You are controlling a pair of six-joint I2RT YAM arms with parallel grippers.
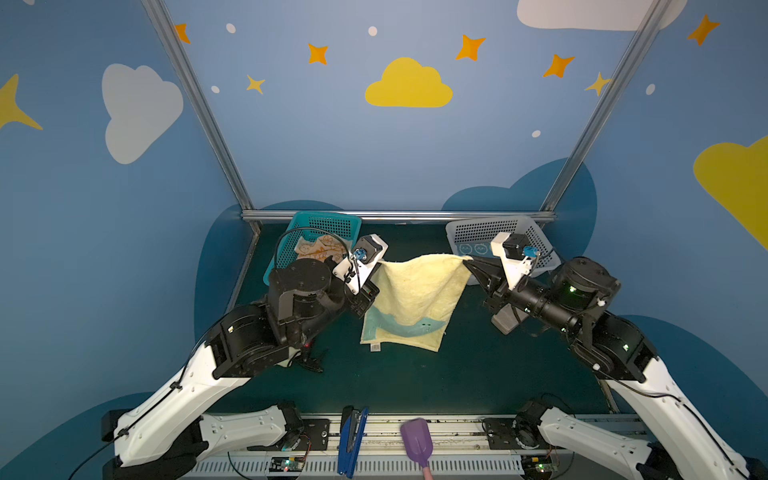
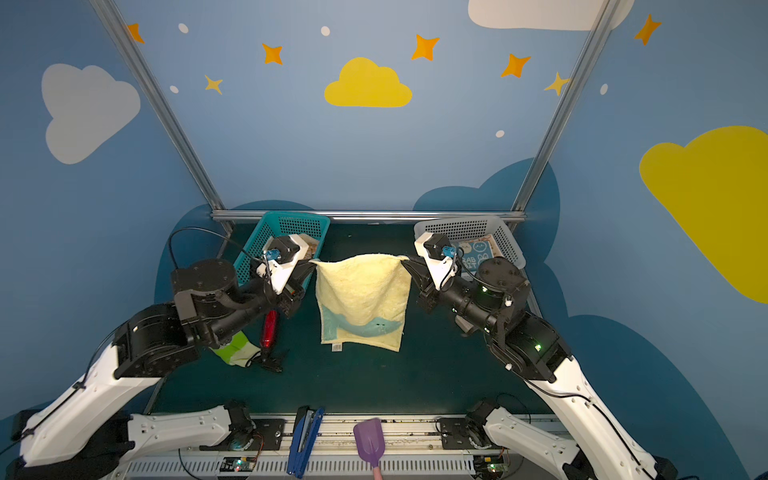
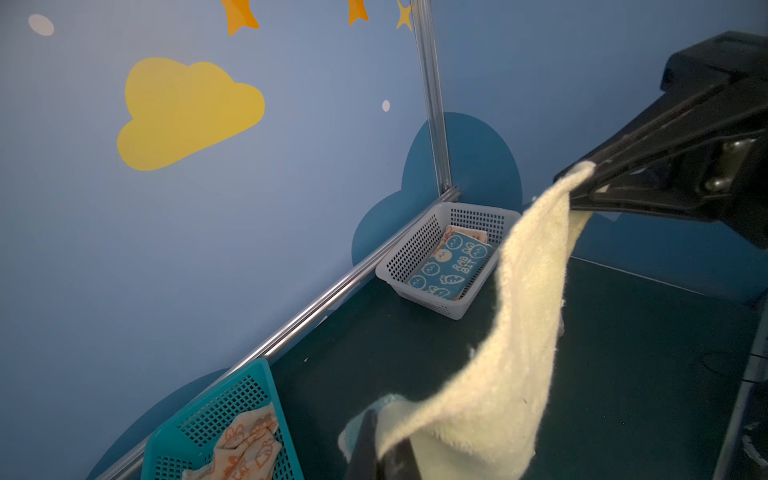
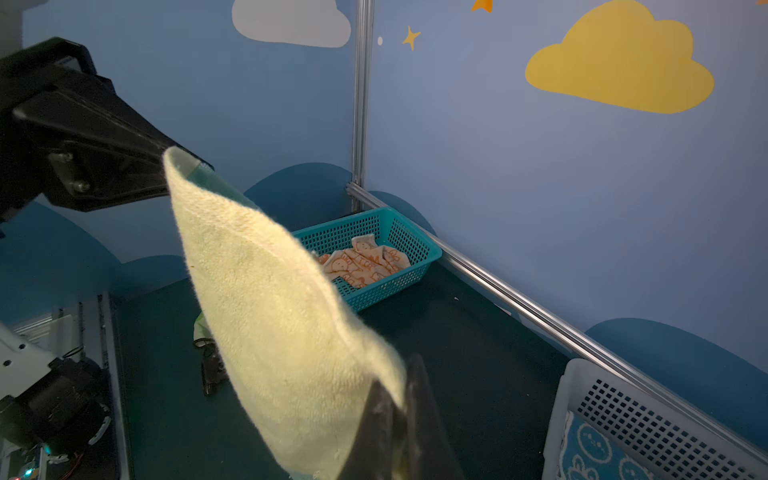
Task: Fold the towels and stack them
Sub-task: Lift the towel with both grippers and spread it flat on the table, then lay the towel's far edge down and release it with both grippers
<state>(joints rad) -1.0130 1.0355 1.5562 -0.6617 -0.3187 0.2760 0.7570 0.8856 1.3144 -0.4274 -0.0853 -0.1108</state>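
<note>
Left end effector [image 1: 380, 264]: jaws fully closed, pinching one top corner of the pale yellow towel [image 1: 411, 299]. Right end effector [image 1: 467, 260]: also fully closed, on the other top corner. Both wrist views confirm cloth squeezed between the fingertips.

The towel hangs as a sheet between the two grips above the middle of the table [image 1: 415, 382]. Its top edge sags slightly and a mint-green shape sits on its lower part. A small label shows at the bottom hem. We cannot tell whether that hem touches the table.

Handling, our judgement: light, limp terry with no stiffness of its own, so it goes wherever the corners go. The looped pile should grip well, so we expect little slipping. Corners are the right holds. A grip along the middle of an edge would bunch it.

Further out, an orange rabbit towel [image 1: 320, 247] lies crumpled in the teal basket [image 1: 328, 216]. A folded blue rabbit towel [image 3: 451, 266] lies in the white basket [image 3: 415, 245].
</note>
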